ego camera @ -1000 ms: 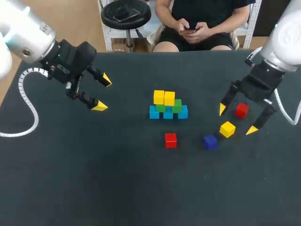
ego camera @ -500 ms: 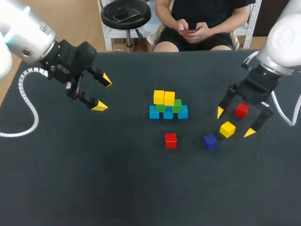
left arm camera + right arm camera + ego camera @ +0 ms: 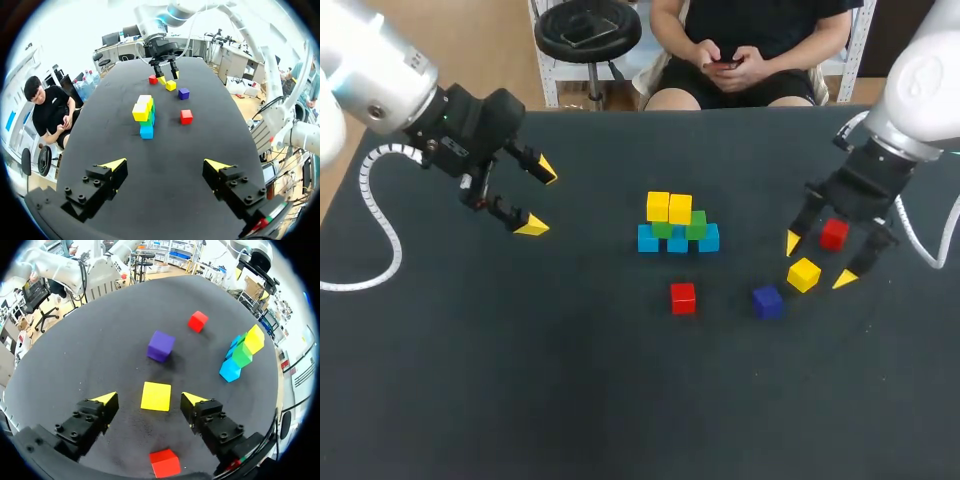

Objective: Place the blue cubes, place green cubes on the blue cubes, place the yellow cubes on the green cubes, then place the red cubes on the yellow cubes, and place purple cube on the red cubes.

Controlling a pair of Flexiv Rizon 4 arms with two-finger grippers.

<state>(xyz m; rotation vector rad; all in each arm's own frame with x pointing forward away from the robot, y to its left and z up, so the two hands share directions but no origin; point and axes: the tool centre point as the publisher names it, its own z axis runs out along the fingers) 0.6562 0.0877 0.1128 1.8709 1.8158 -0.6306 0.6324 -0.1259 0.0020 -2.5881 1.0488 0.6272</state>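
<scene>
Dark surface, stack in the middle: 3 blue, 2 green, 2 yellow. Right pincer is spread wide around a loose yellow cube, not touching it, and partly covers 1 red cube. Left pincer is spread too, well apart from the stack.

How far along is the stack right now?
Done: blue cubes are down, green cubes sit on them, and two yellow cubes on top.
In hand: nothing gripped. The right end effector has the loose yellow cube between its open fingers. The left end effector is open, off to the side.
Left: that cube, the red cubes and the purple cube.
</scene>
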